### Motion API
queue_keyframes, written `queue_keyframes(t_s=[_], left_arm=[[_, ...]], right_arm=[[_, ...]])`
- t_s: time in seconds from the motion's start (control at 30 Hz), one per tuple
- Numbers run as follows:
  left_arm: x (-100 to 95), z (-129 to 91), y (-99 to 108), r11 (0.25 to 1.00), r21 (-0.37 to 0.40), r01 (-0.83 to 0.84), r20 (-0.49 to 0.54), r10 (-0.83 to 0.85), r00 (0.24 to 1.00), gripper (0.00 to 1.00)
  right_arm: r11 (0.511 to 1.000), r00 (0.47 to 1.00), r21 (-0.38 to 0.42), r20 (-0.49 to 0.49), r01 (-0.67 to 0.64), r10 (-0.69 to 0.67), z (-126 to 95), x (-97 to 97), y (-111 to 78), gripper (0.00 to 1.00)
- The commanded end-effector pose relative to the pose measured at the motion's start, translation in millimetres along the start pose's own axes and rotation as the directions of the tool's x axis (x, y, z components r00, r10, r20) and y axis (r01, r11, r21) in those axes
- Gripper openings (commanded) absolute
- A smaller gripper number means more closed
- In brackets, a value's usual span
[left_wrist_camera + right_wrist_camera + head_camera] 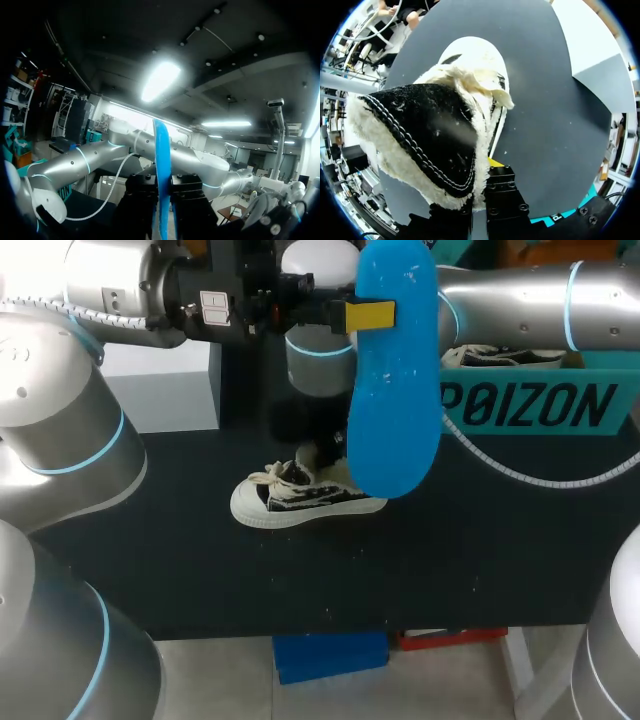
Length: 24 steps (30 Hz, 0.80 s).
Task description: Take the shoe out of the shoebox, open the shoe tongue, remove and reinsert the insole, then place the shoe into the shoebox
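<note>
Left gripper (368,314), raised high above the table (480,560): my fingers are clamped on the blue insole (395,390), one on each face. It hangs long end down, heel end near the fingers, clear of everything below. I judge this to be the removed half of the insole step. Held up this way, it can be turned and aimed back at the shoe mouth.

Right gripper (481,200), low at the tongue of the shoe (300,500): my fingers pinch its fleece-lined edge, one inside and one outside. Fleece hides the inner pad, so the contact there appears firm rather than proven. The grip pins the shoe sole-down on the table, toe pointing to my left, and holds the opening wide with the tongue (487,92) thrown forward.

Shoebox (540,405), teal, at the far right of the table, well apart from the shoe. It stays out of the way until reinsertion is done.
</note>
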State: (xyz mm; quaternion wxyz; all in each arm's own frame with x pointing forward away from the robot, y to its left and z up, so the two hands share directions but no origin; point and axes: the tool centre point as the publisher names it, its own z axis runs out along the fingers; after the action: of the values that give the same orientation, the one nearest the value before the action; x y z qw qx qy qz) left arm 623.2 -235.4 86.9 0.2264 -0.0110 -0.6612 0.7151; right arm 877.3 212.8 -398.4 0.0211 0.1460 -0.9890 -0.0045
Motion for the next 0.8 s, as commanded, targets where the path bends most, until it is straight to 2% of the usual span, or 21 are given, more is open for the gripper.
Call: queue_keyframes(t_s=[0.03,0.63,0.7,0.8], left_arm=[[-0.3,2,1,1.000,0.002,-0.001,0.002,0.001,1.000,0.00],[-0.3,2,1,1.000,0.002,-0.001,0.002,0.001,1.000,0.00],[-0.3,2,1,1.000,0.002,-0.001,0.002,0.001,1.000,0.00],[-0.3,2,1,1.000,0.002,-0.001,0.002,0.001,1.000,0.00]], right_arm=[[1.000,1.000,0.001,-0.003,0.001,-0.001,2,-0.6,0.1,0.00],[1.000,1.000,0.001,-0.003,0.001,-0.001,2,-0.6,0.1,0.00],[0.999,0.998,-0.023,-0.054,0.026,-0.027,-10,9.0,-1.3,0.00],[1.000,0.999,-0.013,-0.035,0.002,-0.002,-36,17.5,-4.5,0.00]])
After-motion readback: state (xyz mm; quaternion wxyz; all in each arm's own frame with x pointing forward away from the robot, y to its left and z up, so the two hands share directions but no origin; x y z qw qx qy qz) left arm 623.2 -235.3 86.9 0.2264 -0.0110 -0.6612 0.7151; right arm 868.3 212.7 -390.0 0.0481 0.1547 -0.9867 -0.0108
